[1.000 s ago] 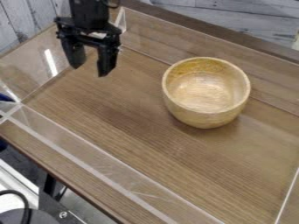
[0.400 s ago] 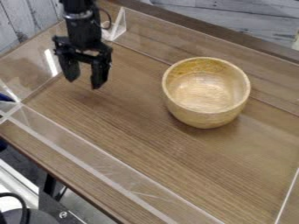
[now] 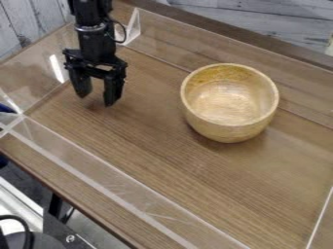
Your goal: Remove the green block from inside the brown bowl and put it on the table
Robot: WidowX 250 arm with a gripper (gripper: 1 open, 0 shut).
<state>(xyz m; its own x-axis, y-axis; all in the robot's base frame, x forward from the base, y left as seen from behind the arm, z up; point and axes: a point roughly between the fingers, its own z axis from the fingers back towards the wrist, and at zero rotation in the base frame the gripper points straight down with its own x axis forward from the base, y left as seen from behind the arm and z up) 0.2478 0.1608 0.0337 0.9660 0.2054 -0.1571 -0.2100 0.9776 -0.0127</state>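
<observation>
The brown bowl [image 3: 229,101] stands on the table [image 3: 156,156] right of the middle, and its hollow shows only bare wood. The green block is out of view: nothing green shows in the bowl, on the tabletop or between the fingers. My black gripper [image 3: 96,95] hangs at the far left, well apart from the bowl, pointing down just above the tabletop. Its two fingers [image 3: 81,89] stand spread and open, with nothing visible between them.
Low clear acrylic walls [image 3: 39,126] run along the table's left and front edges. Bare tabletop lies between the gripper and the bowl. Black cables [image 3: 19,229] hang below the front left corner.
The gripper has come down toward the tabletop at the far left, its jaws staying spread. The bowl has not moved.
</observation>
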